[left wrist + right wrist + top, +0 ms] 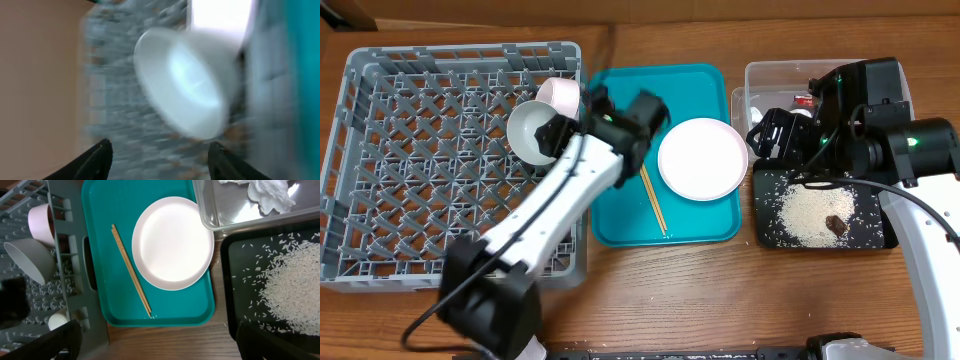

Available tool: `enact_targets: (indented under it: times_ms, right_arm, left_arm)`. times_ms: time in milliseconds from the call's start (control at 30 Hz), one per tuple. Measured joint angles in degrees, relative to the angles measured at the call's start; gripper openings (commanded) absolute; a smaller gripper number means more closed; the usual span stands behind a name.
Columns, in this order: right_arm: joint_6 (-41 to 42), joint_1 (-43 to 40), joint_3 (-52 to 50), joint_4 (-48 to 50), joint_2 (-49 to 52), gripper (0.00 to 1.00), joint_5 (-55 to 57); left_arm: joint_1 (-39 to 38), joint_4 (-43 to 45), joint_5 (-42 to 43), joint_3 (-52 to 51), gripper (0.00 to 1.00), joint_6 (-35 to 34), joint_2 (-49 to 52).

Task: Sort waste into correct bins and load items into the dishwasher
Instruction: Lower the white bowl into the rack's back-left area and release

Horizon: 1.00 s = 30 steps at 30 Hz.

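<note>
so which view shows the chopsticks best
Right wrist: the chopsticks lie large and unblocked on the teal tray. Overhead shows them small beside the plate. Left wrist is blurred and does not show them.

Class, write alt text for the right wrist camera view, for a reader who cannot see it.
A round white plate lies on a teal tray with wooden chopsticks to its left. At right, a clear tub holds a crumpled tissue beside a black tray of loose rice; at left, two bowls sit in a grey rack.
</note>
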Motion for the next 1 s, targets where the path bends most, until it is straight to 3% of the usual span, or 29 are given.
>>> enact_targets:
  times_ms: [133, 267, 433, 700, 933, 1000]
  right_arm:
    - [0.0, 0.0, 0.0, 0.0, 0.0, 1.00, 0.0]
    - [0.0, 0.0, 0.0, 0.0, 0.0, 1.00, 0.0]
    - [0.0, 0.0, 0.0, 0.0, 0.0, 1.00, 0.0]
    - [0.0, 0.0, 0.0, 0.0, 0.0, 1.00, 0.0]
    - [0.0, 0.0, 0.0, 0.0, 0.0, 1.00, 0.0]
    - [0.0, 0.0, 0.0, 0.0, 0.0, 1.00, 0.0]
  left_arm:
    - [5.0, 2.4, 16.1, 5.9, 0.73, -2.8, -4.9]
    - [11.9, 4.0, 27.6, 7.7, 0.74, -1.6, -7.8]
    - [21.9, 6.6, 43.3, 7.7, 0.75, 10.0, -6.5]
    - [36.4, 10.1, 61.8, 7.7, 0.76, 28.7, 0.8]
    - [41.2, 11.6, 71.0, 7.7, 0.76, 40.2, 7.8]
    - [41.2, 12.6, 72.6, 7.7, 0.72, 42.3, 10.2]
